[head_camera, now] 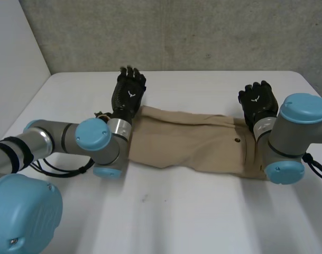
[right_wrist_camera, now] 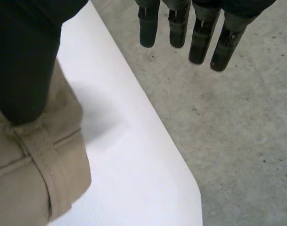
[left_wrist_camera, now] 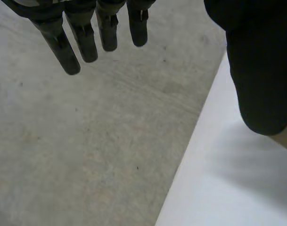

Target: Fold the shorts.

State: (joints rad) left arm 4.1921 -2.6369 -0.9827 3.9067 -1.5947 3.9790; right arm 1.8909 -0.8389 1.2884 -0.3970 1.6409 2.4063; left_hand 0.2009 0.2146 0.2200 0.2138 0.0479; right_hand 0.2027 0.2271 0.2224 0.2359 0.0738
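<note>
The shorts (head_camera: 192, 143) lie flat across the middle of the tabletop (head_camera: 176, 217), running side to side. The leg end is toward the left arm and the waistband (right_wrist_camera: 35, 160) toward the right. They look already doubled lengthwise, so a crosswise fold is probably what remains.

The left robot hand (head_camera: 130, 91) sits at the far corner of the leg end. Its fingers (left_wrist_camera: 82, 42) are straight and slightly spread, holding nothing. They point past the tabletop's far edge toward the grey wall (head_camera: 203, 32).

The right robot hand (head_camera: 258, 101) sits at the far corner of the waistband. Its fingers (right_wrist_camera: 200, 42) are also straight and empty. Its thumb (right_wrist_camera: 25, 61) is over the waistband next to a belt loop (right_wrist_camera: 37, 150), but I cannot tell whether it touches the cloth.

With one hand at each end, the robot seems set to take the two far corners or press the cloth flat before folding.

Room is tight on the far side, where the edge runs just beyond the shorts and the left fingertips reach it. The near side offers wide bare tabletop, with space past each end too. The left forearm lies beside the leg end, and the right arm's joint covers the waistband's near corner, so the arms themselves crowd the fold path.
</note>
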